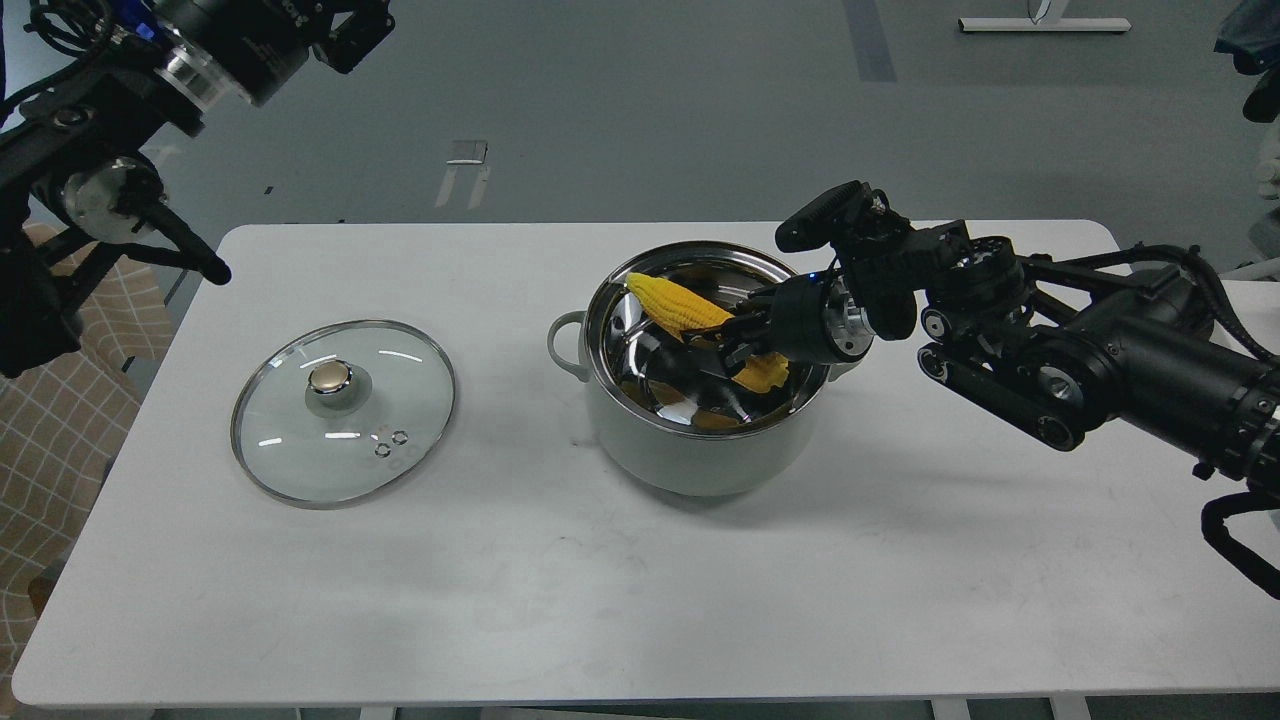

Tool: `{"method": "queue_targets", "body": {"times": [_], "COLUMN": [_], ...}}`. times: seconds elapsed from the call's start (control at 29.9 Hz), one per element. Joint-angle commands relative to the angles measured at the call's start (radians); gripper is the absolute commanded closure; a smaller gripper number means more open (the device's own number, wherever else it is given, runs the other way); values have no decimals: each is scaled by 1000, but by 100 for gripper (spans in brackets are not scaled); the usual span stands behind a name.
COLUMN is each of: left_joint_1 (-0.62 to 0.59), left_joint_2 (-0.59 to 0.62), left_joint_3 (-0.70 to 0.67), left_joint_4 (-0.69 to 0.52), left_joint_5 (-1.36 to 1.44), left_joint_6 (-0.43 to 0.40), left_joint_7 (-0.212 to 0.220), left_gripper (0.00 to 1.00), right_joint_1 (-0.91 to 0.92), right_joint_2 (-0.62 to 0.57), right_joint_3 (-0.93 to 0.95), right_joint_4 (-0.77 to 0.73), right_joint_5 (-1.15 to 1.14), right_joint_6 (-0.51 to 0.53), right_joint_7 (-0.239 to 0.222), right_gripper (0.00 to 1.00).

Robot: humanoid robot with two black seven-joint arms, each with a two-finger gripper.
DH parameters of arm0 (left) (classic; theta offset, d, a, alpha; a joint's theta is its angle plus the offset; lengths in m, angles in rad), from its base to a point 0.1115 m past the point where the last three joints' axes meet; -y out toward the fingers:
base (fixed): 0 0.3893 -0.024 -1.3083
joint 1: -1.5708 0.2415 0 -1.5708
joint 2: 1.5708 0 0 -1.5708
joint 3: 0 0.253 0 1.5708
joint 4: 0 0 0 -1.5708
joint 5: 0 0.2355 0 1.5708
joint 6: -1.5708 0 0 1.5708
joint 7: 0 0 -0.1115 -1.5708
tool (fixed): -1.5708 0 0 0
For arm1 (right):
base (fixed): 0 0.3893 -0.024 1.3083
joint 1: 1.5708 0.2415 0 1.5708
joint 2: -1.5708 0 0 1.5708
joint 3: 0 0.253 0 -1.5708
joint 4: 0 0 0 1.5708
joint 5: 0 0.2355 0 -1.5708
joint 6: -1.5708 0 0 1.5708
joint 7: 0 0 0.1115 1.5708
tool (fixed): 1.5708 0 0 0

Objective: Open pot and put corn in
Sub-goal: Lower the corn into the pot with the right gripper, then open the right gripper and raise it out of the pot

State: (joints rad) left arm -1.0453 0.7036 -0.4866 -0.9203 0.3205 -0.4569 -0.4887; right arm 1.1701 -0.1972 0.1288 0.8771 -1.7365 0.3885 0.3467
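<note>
- Lid (343, 411) is off, on table (600, 560); you're at the drop-in step.
- Right pincer (738, 340) clamps corn (678, 306) inside pot (700, 440).
- Next: lower, let go.
- Left pincer (350, 35): can't tell.

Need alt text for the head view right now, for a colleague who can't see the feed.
The right gripper holds a yellow corn tilted inside the open pot, tip toward the far-left rim. The glass lid lies flat on the white table to the pot's left. The left gripper hangs raised at the top left, away from both.
</note>
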Motion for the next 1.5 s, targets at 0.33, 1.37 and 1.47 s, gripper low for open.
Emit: {"method": "queue_targets", "body": {"times": [0.33,1.37,1.47], "left_joint_1": [4,8,8], "left_joint_2": [5,-10,-29], "left_joint_3": [-15,-17,-14], "left_joint_4": [0,28,54], "left_joint_5": [0,3,9], "left_joint_6": [1,64,70], "left_joint_7": [0,0,0], "left_gripper": [9,2,2], "right_joint_1": [-4,91,91], "right_joint_2": [19,-28,-31], "right_joint_3": [-20,319,386], "right_joint_4": [-26,-260,-305], "right_joint_5": [0,208,305], "right_joint_6": [-2,-86,-126], "right_joint_7": [-6,-3,-3], "right_gripper": [54,0,0]}}
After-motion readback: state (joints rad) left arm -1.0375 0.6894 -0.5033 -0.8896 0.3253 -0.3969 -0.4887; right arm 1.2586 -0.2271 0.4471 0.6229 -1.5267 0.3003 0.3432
